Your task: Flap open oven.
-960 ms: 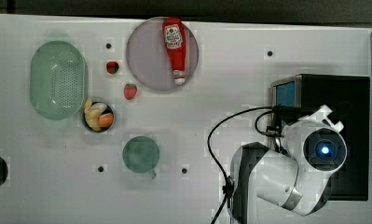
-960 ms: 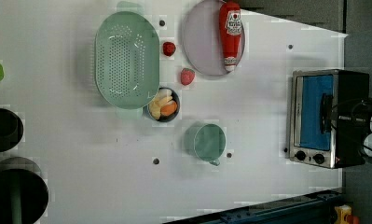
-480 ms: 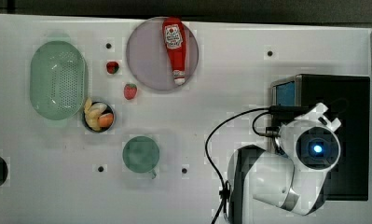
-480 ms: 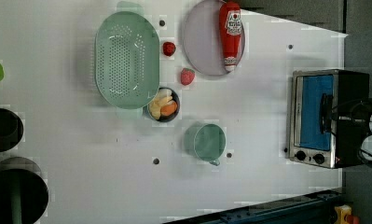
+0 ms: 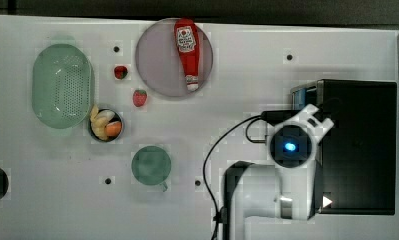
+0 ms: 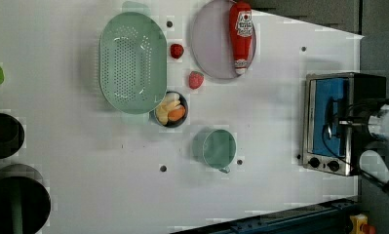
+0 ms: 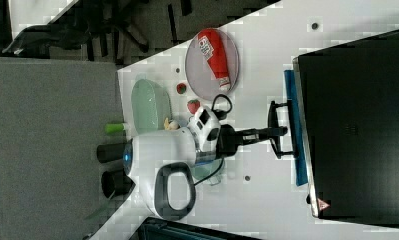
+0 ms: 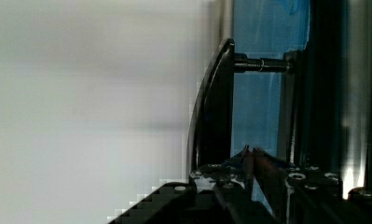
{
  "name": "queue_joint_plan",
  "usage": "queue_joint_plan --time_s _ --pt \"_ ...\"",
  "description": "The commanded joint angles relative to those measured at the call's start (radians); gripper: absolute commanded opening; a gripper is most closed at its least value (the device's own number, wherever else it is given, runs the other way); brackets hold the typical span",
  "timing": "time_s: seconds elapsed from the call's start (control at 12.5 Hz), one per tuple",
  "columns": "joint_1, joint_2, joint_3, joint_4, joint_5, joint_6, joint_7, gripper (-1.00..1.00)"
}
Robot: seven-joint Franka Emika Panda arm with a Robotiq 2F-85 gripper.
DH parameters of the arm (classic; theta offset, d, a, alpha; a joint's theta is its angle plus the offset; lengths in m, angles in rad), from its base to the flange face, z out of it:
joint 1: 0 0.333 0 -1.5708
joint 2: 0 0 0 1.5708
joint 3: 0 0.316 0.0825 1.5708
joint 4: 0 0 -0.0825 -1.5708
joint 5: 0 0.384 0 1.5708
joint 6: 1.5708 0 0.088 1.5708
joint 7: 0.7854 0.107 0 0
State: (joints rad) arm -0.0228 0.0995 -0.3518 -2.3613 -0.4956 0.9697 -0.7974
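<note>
In the top view, the oven point(image 5: 357, 145) stands at the right end of the white table point(image 5: 237, 100), its door side facing the top view's left, and the arm point(image 5: 292, 147) hangs over that side. A ketchup bottle point(image 5: 187, 52) lies on a plate point(image 5: 159, 65), with two strawberries point(image 5: 139, 97), a green colander point(image 5: 62, 85), a bowl of fruit point(image 5: 105, 125) and a green cup point(image 5: 151, 165) further to the top view's left.

In the left view, the oven's blue glass door point(image 6: 331, 114) faces the table, closed, and the knobs point(image 6: 323, 163) sit below it.

In the right view, the gripper point(image 7: 282, 131) reaches level to the bar handle point(image 7: 273, 129), which stands off the door.

In the wrist view, the fingers point(image 8: 249, 161) are drawn nearly together in the gap between the handle point(image 8: 216, 107) and the glass; I cannot tell whether they grip it.
</note>
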Motion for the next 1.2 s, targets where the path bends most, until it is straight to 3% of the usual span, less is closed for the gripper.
queue_joint_plan --time_s 0.08,0.72,1.2 --pt "0.050 0.041 0.066 -0.016 -0.088 -0.025 0.208 -0.65" --pt "0.124 0.268 0.179 0.046 -0.401 -0.095 0.710 -0.65" --pt "0.168 0.357 0.186 0.105 -0.413 -0.104 0.833 -0.65"
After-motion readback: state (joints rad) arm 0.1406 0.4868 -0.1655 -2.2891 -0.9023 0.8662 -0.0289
